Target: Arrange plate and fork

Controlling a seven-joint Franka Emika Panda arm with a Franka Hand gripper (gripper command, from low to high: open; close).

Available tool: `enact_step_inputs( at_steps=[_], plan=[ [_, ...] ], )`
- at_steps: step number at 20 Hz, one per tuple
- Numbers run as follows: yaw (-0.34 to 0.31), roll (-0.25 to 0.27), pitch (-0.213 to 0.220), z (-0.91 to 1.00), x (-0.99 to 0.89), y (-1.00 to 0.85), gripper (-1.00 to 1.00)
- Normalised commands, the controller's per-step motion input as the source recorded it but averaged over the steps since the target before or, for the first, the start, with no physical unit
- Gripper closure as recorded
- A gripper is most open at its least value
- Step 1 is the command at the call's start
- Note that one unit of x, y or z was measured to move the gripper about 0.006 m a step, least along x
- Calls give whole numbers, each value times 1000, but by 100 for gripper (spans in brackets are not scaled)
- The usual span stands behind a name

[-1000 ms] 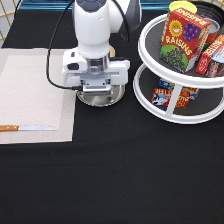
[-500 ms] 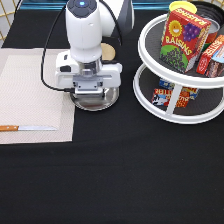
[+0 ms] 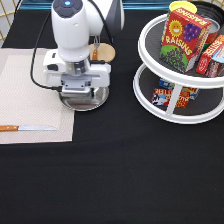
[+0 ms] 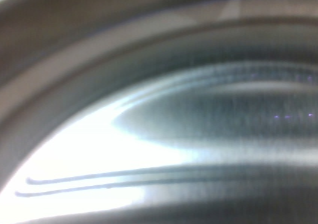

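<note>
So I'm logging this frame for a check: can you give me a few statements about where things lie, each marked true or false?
1. The tool is right over the plate. True.
2. The plate lies wholly on the placemat. False: it straddles the mat's edge, partly on the black cloth.
3. The knife lies on the placemat. True.
4. The raisins box sits on the rack's lower tier. False: upper tier.
5. The wooden disc lies toward the exterior view's top from the plate. True.

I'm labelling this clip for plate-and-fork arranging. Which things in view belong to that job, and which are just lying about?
Job: plate, under the pincer; fork, beside the wooden disc.

Lying about: knife on the placemat; raisin box on the tiered stand.
</note>
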Motion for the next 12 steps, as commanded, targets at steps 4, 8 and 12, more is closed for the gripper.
enact_step_inputs(
  at_steps=[4, 8, 12],
  plan=[
    [-25, 31, 97, 136, 231, -698, -100],
    [-1, 20, 51, 70, 244, -804, -100],
    [0, 28, 30, 10, 174, -851, -100]
  ],
)
